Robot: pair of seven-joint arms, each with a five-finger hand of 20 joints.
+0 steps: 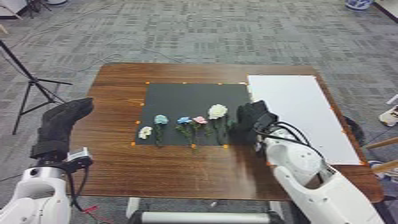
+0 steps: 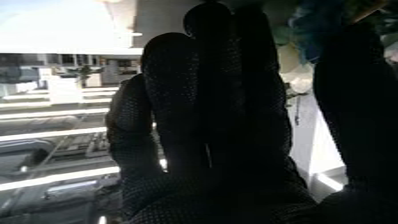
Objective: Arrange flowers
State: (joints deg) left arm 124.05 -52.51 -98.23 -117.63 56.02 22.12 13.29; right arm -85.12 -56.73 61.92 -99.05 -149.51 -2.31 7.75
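In the head view my right hand (image 1: 255,117) is low at the black mat's (image 1: 191,92) right edge, beside the large white flower (image 1: 218,111). Left of that flower lie a pink flower (image 1: 200,120), a blue one (image 1: 184,120), a light-blue one (image 1: 161,119) and a smaller white one (image 1: 145,132), stems toward the robot. My left hand (image 1: 69,114) is over the table's left edge, fingers relaxed. The right wrist view shows my right hand (image 2: 213,110) with straight fingers and the thumb apart; white petals (image 2: 299,75) and a blue bloom (image 2: 306,30) appear beyond the gap.
A white board (image 1: 298,112) lies on the right part of the brown table (image 1: 160,172), beside the mat. Small orange markers line the mat and board. A black tripod (image 1: 34,80) stands on the floor left of the table.
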